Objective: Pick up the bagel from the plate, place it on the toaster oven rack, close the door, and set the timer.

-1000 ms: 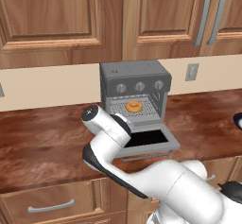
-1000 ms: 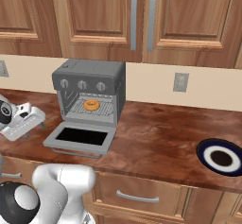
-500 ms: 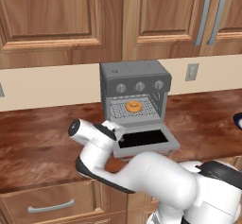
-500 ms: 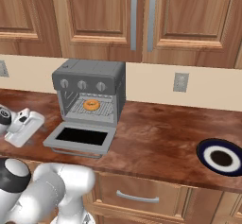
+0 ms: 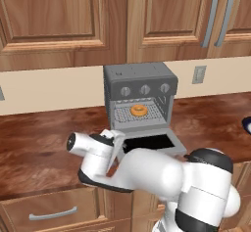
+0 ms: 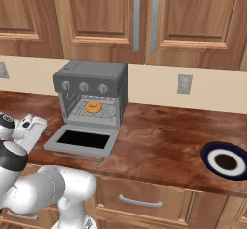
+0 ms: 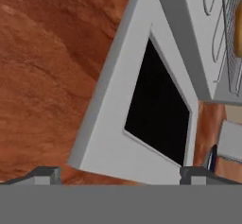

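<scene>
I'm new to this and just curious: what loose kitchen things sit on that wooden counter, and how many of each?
Toaster oven: 1
Bagel, on the rack inside the oven: 1
Plate, dark blue with a white ring: 1
Total: 3

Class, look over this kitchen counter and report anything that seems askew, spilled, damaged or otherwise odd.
Nothing is spilled or damaged. The only unfinished thing: the toaster oven's door lies folded down flat on the counter, with the bagel already sitting on the rack inside. The plate sits bare, far right.
</scene>
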You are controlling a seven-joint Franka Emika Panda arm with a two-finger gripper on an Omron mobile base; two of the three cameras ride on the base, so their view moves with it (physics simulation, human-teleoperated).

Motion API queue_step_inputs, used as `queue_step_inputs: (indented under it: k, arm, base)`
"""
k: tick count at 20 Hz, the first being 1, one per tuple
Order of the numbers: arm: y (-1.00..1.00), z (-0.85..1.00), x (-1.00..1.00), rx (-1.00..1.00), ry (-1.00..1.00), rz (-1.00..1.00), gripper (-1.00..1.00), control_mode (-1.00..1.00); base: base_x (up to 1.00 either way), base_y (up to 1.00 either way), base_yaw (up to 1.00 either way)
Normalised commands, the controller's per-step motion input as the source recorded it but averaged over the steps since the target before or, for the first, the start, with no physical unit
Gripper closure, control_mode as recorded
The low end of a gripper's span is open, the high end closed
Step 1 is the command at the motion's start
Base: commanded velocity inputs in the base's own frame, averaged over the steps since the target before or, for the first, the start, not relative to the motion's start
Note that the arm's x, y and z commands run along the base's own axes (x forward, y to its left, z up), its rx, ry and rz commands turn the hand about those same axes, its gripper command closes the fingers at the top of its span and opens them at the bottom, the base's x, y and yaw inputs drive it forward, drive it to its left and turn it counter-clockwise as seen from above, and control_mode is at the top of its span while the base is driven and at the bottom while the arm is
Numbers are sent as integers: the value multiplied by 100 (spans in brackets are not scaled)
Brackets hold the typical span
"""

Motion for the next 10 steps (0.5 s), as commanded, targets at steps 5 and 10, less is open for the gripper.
queue_step_inputs:
  k: [5, 10]
  arm:
    - [0, -13, 25, -11, 0, 0, -100, -100]
    - [0, -18, 20, -10, 0, 0, -100, -100]
  base:
    - [0, 0, 0]
    - [0, 0, 0]
